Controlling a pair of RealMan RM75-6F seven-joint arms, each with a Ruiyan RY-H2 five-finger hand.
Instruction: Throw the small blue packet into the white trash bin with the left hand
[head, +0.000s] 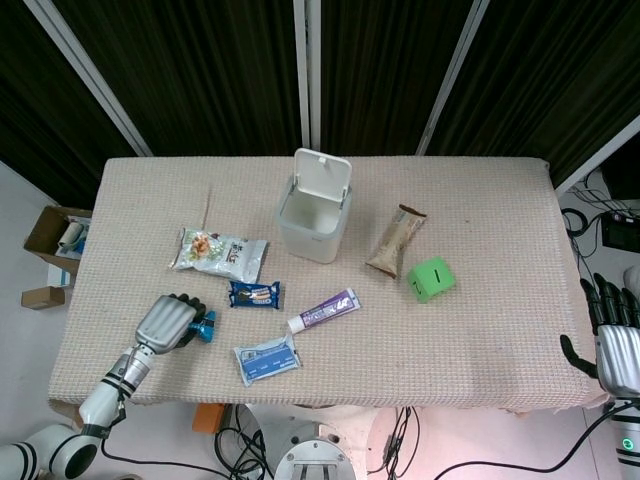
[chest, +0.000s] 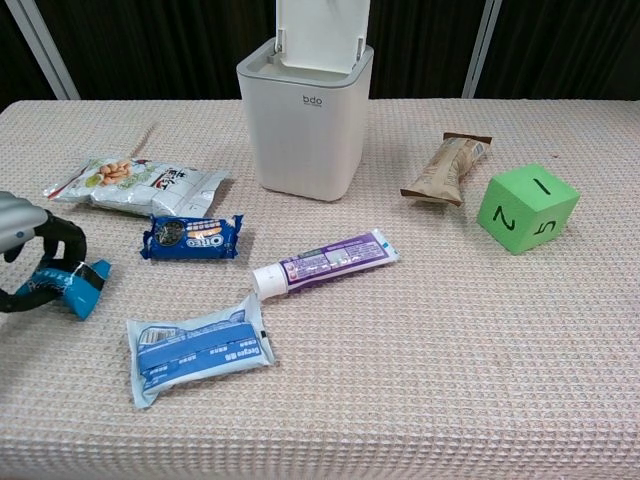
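**Left hand closing on the small blue packet**

Left hand (head: 167, 323) is sitting low at the table's (head: 480, 330) front-left, fingers (chest: 62, 232) curling over the small blue packet (chest: 80, 284) and thumb under it; looks like it is gripping it, packet still touching the cloth. Just right of it an Oreo pack (chest: 190, 237) is lying flat, a snack bag (chest: 138, 183) behind, a pale blue pouch (chest: 197, 347) in front. White trash bin (chest: 303, 125) is standing well apart at centre-back, lid up. Further right: toothpaste tube (chest: 325, 262), brown wrapper (chest: 448, 168), green cube (chest: 526, 207). Right hand (head: 619, 345) is hanging off the table's right edge, fingers apart, holding nothing.
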